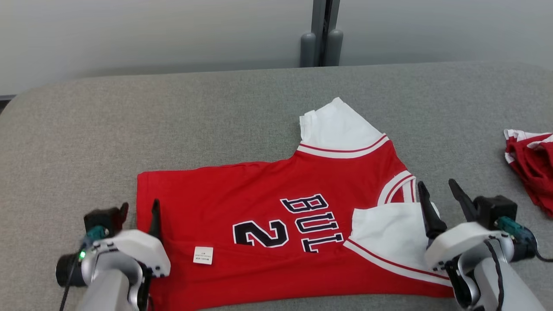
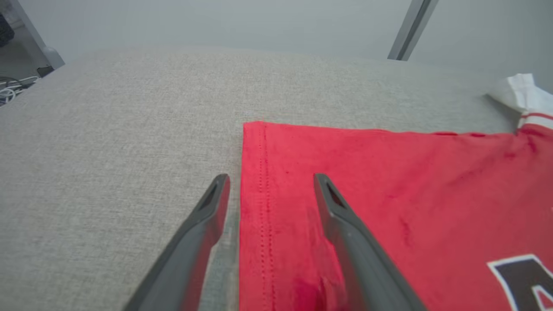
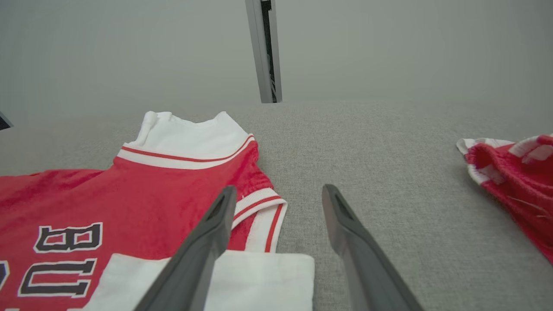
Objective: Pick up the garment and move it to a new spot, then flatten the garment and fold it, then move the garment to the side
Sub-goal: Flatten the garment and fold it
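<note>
Straddling the jersey (image 1: 259, 190) edge, left hand (image 2: 271, 178) and right hand (image 3: 280, 187) gape (label (image 1: 203, 255) in head view).

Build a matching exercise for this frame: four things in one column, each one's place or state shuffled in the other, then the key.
1 jersey
2 left pincer
3 right pincer
4 other red garment

A open, astride the white flap's edge
B bunched at the right edge of the table
C spread out mid-table
D open, astride the hem

Pairs: 1-C, 2-D, 3-A, 4-B
</note>
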Robot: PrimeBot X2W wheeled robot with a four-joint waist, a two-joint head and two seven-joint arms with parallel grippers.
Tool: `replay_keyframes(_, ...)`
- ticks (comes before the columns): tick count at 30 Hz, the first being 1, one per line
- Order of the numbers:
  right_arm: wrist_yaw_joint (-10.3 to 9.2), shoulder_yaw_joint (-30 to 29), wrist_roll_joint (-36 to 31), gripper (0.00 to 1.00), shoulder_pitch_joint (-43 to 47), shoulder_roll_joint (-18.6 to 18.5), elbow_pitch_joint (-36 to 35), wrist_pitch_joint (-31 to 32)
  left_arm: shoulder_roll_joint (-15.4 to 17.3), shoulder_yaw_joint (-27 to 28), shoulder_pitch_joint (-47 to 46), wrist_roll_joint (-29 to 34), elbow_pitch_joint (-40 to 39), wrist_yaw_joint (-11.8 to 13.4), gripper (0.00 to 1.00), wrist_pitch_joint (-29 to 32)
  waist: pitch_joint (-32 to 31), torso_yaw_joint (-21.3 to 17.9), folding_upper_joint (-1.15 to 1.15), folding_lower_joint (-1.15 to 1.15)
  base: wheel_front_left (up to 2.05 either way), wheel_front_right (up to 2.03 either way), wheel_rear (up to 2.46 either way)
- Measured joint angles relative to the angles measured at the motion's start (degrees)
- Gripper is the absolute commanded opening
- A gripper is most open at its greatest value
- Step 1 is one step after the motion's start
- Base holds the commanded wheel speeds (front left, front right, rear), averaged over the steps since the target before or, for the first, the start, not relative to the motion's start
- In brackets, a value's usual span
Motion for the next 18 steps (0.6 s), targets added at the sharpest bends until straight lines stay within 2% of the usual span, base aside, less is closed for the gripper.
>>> replay_keyframes(8, 0.00, 5.14, -0.62, 1.00, -9.39, -0.05, 3.52, 0.00, 2.02, -0.78, -15.58, 0.04, 10.95, -0.37, 1.00, 7.31, 4.26, -0.66, 0.00, 0.00, 0.00, 0.00, 0.00)
replay_keyframes(13, 0.00, 6.77, -0.46, 1.00, -12.59, 0.05, 5.08, 0.01, 2.11, -1.20, -18.83, -0.02, 16.05, -0.21, 1.00, 10.94, 6.17, -0.85, 0.00, 0.00, 0.00, 0.00, 0.00)
replay_keyframes(17, 0.00, 8.24, -0.22, 1.00, -15.25, -0.16, 6.64, 0.00, 2.08, -1.19, -20.45, -0.60, 18.20, -0.35, 1.00, 10.37, 7.27, -0.82, 0.00, 0.00, 0.00, 0.00, 0.00)
replay_keyframes(18, 0.00, 8.66, -0.19, 1.00, -16.14, -0.38, 7.13, 0.00, 2.04, -1.22, -20.89, -0.75, 18.56, -0.48, 0.87, 9.88, 7.56, -0.73, 0.00, 0.00, 0.00, 0.00, 0.00)
